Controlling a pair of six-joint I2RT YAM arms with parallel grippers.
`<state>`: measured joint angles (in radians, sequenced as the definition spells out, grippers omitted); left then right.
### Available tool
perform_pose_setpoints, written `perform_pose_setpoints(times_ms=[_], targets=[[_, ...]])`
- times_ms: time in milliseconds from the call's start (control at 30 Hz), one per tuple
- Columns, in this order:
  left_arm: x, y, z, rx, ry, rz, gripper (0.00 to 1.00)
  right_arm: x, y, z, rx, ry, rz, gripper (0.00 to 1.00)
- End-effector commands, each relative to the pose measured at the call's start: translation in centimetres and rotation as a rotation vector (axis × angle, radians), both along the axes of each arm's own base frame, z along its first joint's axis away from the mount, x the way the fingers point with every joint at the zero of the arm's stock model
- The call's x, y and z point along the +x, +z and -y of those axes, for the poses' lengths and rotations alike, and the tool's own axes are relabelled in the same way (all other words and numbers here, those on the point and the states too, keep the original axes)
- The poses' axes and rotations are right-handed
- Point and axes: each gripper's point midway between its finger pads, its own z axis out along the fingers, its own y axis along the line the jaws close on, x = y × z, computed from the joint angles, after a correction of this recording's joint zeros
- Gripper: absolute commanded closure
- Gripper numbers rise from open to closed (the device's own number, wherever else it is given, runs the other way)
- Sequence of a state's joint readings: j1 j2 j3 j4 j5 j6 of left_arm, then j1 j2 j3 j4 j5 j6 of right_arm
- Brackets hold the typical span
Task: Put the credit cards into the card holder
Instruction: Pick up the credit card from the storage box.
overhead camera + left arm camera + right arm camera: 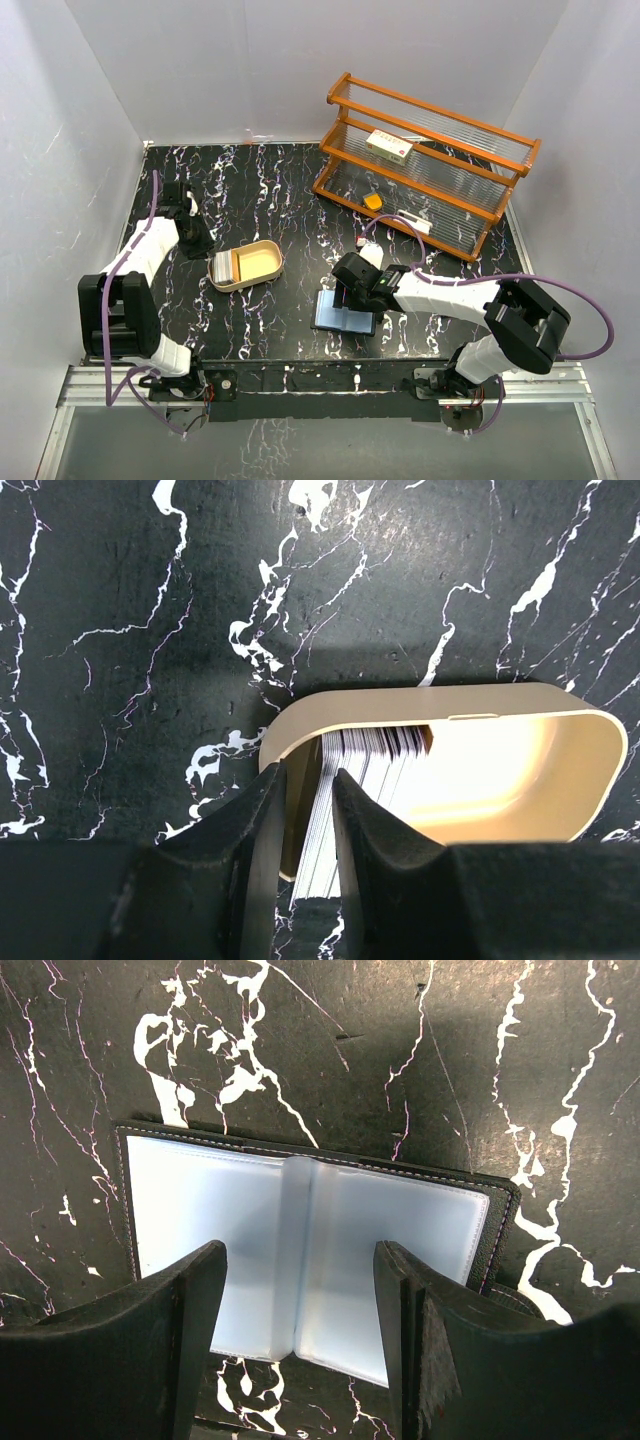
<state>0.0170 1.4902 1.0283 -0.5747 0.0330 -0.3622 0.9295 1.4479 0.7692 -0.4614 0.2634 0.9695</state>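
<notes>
On the black marbled desk (pixel 290 190), the card holder (pixel 200 1210) is lying open and flat, its pale blue-grey pockets facing up and showing no card in either half. The right gripper (pixel 300 1248) is hanging directly over it with its jaws released and spread wide, one toward each half; whether they are touching the holder cannot be told. The credit cards (pixel 352 770) are standing on edge as a stack at one end of the tan oval tray (pixel 520 705), well apart from the holder. The left gripper (pixel 310 778) is straddling that end, jaws narrowed with some cards and seemingly the tray wall between them; a firm pinch cannot be confirmed. Judged from this, no card is loaded, and every pick, carry and insertion is remaining.
</notes>
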Motion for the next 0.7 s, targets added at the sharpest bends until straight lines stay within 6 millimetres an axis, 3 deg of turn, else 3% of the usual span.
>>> perform_pose_setpoints(times_ms=[0, 300, 533, 667], targets=[[-0.44, -0.62, -0.35, 0.014, -0.003, -0.02, 0.76, 0.52, 0.67, -0.11, 0.009, -0.001, 0.036, 0.41], [-0.43, -0.86, -0.24, 0.009, -0.006, -0.03, 0.82, 0.33, 0.64, 0.13, 0.014, -0.005, 0.037, 0.41], [-0.25, -0.49, -0.02, -0.004, -0.01, -0.023, 1.0, 0.28, 0.72, 0.29, 0.015, -0.008, 0.041, 0.41], [0.04, 0.06, -0.05, -0.001, -0.015, -0.015, 1.0, 0.31, 0.66, 0.34, 0.013, -0.009, 0.04, 0.41]])
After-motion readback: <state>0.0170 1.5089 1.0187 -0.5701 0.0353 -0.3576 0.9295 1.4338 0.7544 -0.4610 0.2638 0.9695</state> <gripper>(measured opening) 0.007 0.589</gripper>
